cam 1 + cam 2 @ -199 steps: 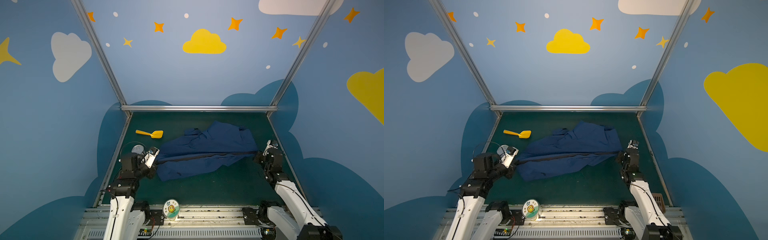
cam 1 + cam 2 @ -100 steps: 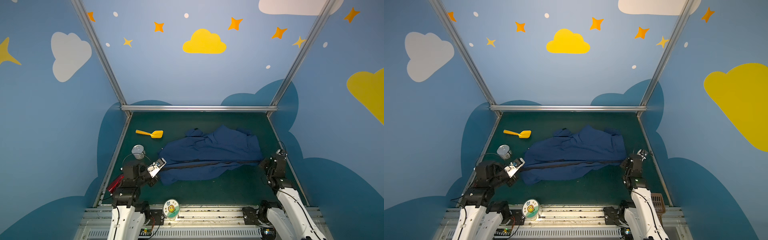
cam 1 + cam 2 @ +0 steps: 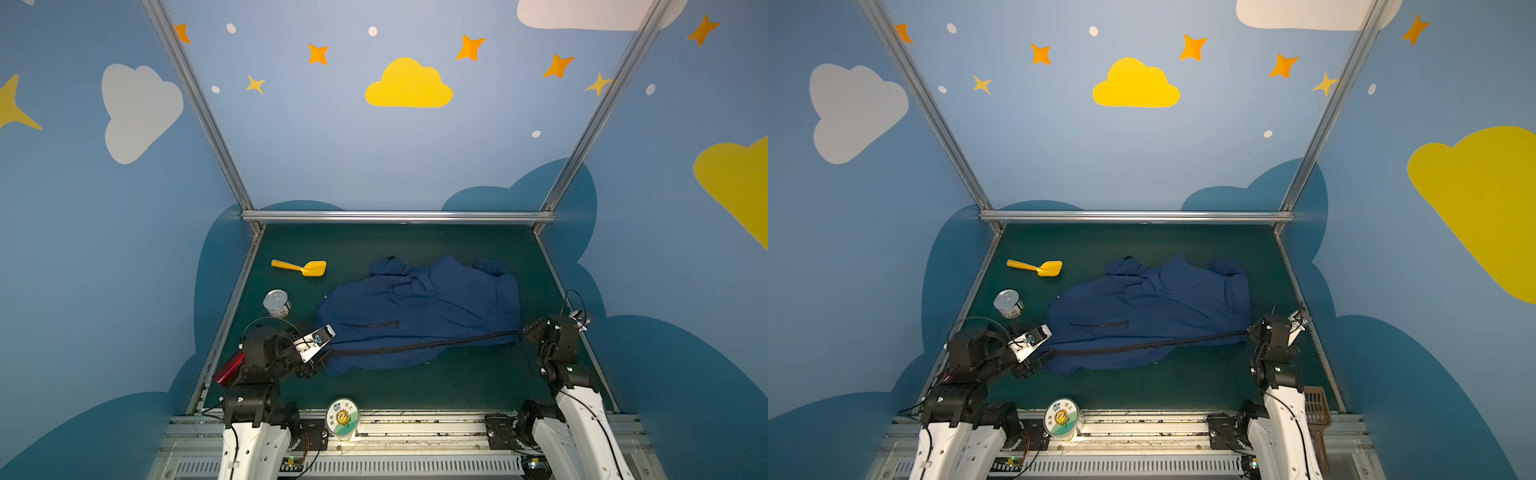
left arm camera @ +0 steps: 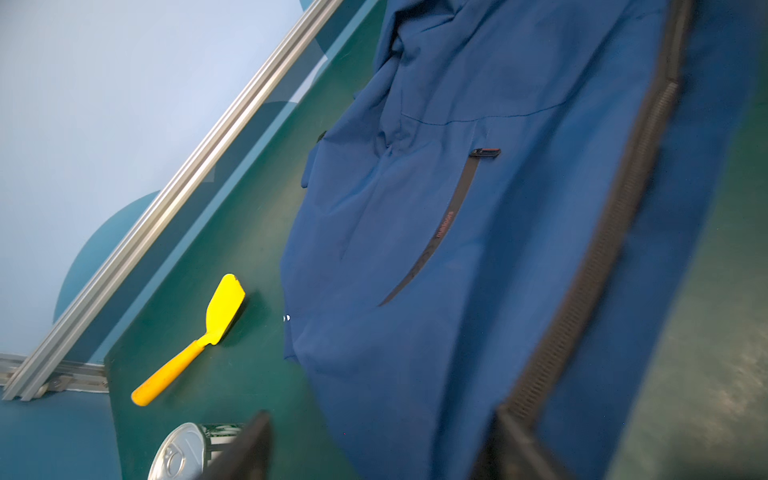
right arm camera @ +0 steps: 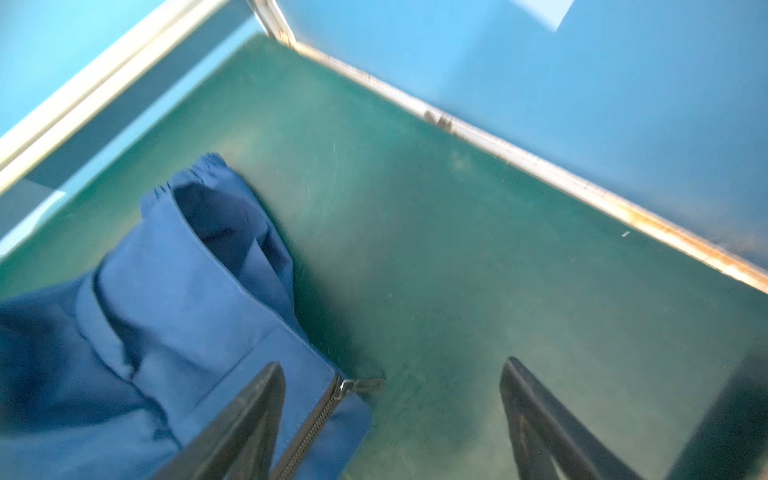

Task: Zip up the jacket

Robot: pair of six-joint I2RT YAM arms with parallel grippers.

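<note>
Jacket: looks soft, light, floppy.
Grab spot: best the tiny zipper pull at the jacket's corner.
Jaws: both wide apart, holding nothing.

Round lid: "日上" beside sunflower; pocket zipper lettering illegible.

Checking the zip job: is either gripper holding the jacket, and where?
Nothing is held: the left gripper and right gripper stand open at the jacket.
</note>
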